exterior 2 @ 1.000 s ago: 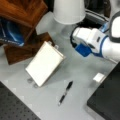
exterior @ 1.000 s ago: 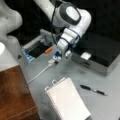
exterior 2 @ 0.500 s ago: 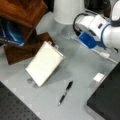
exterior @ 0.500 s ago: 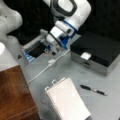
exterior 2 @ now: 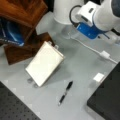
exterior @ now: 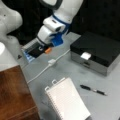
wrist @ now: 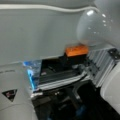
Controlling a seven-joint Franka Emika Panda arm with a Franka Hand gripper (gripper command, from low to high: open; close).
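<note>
The black box (exterior: 37,51) with an orange tab is lying at a front view's left; the gripper (exterior: 44,48) is hovering at it, grip open, and is needing slow, square alignment.

I'm working in a robotics lab. I see a grey bench (exterior: 75,75) beside a perforated optical breadboard (exterior 2: 15,107), with a white robot base (exterior: 8,20) mounted there.
</note>
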